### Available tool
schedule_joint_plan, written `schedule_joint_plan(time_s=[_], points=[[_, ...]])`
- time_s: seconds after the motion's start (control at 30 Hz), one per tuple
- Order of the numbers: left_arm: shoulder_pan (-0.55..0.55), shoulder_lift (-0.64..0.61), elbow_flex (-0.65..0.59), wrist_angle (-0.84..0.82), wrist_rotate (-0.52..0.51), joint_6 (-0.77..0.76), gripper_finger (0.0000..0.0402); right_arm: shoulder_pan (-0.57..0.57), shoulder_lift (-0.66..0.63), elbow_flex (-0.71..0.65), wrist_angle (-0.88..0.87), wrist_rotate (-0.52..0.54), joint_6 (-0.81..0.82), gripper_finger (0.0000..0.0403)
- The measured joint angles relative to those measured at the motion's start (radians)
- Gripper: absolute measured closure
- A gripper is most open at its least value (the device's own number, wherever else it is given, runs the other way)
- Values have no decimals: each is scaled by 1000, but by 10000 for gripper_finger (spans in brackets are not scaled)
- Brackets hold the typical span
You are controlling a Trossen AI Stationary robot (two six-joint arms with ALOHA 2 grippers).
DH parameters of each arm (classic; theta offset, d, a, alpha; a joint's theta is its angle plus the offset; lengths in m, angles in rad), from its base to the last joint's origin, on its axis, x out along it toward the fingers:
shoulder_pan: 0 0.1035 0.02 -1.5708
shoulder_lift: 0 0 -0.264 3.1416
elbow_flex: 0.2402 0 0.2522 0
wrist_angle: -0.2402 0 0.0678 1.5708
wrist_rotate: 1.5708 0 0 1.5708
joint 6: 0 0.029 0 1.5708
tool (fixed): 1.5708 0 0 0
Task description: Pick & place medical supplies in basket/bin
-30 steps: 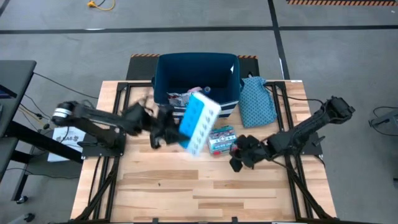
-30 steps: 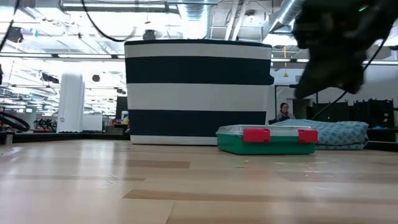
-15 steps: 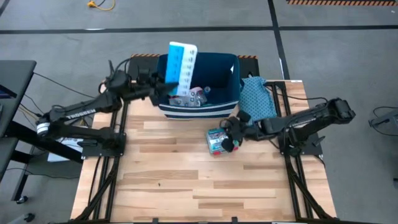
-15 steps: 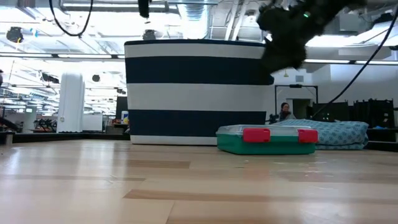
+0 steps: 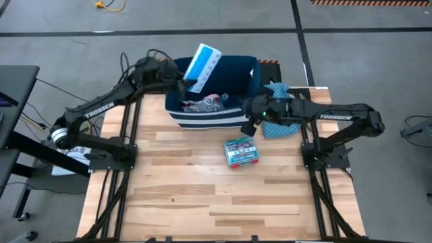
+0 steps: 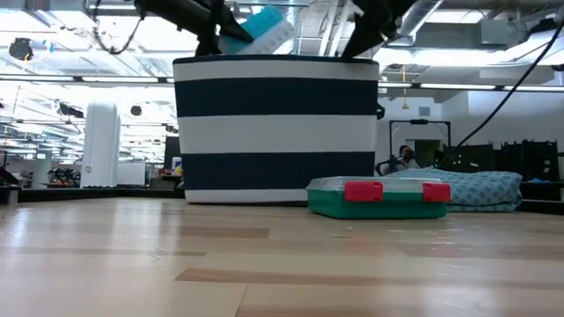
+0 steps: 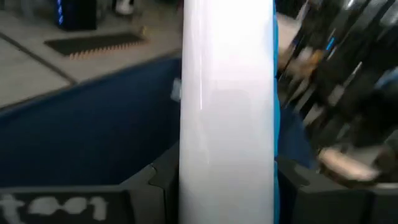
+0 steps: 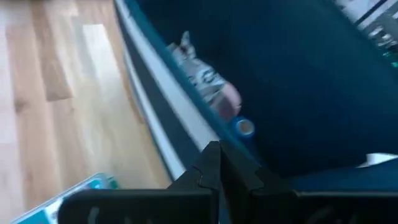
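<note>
My left gripper [image 5: 181,79] is shut on the light blue pill organiser [image 5: 202,62] above the far left part of the large navy bin [image 5: 243,74] with white stripes. My right gripper [image 5: 251,116] is shut and empty, above the bin's near right corner. A white packet [image 8: 199,74], a pink round item [image 8: 229,98] and a blue roll [image 8: 244,126] lie inside the bin. The teal-and-red box [image 5: 241,151] rests flat on the table in front of the bin, also seen as box [image 6: 379,198]. My left gripper pinches the pill organiser between its two fingers [image 7: 155,180], one on each long side, near its lower end [image 5: 189,82]. The organiser [image 6: 263,26] is lifted clear. It slants up and away from the gripper over the bin's rim.
A teal patterned cloth bag [image 5: 280,108] lies on the table right of the bin, under my right arm. The near half of the wooden table [image 5: 202,202] holds nothing. A person shows far off in the room [image 6: 404,158].
My left gripper carried the pill organiser from over the table's middle down and toward the far edge, and it now hangs tilted over the bin. My right gripper moved from beside the teal-and-red box toward the far edge, up to the bin's near right corner.
</note>
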Motion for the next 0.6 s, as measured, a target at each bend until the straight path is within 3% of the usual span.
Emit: schedule_joint_plan(time_s=[0.23,0.6], points=[[8,154,228,-303,-7,210,269,-66,0,169,-155,9,-50,403],[8,382,458,-589,8,387,263,-48,-1,309,-273,-3,-49,403]])
